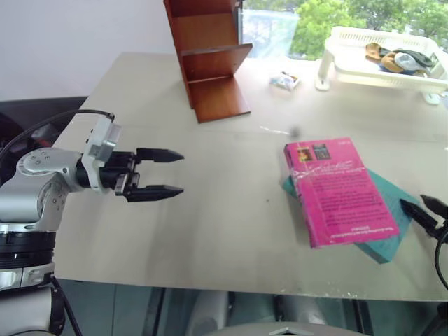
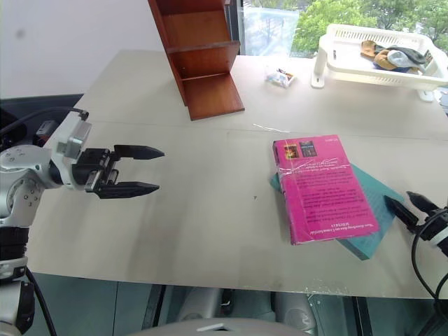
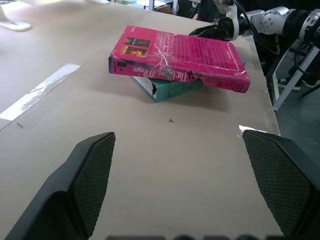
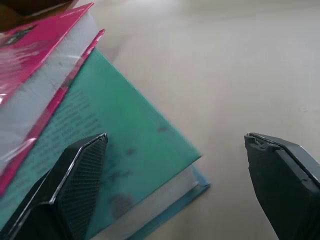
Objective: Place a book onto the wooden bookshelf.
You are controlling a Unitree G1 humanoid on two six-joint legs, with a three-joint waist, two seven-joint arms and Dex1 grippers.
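The magenta-pink book (image 1: 338,190) lies back cover up on the table, stacked askew on a teal-green book (image 1: 386,241). The reddish-brown wooden bookshelf (image 1: 208,56) stands at the table's far edge, left of centre. My left gripper (image 1: 159,172) hovers open over the left part of the table, pointing toward the books, nothing between its fingers. My right gripper (image 1: 422,208) is open at the right edge, at the far right corner of the teal-green book (image 4: 125,160). The pink book (image 4: 35,65) shows above the teal one in the right wrist view.
A white plastic basket rack (image 1: 383,59) with small items stands at the far right. A small wrapped packet (image 1: 284,81) lies between the rack and the shelf. The table's near edge (image 1: 231,285) runs close below the books.
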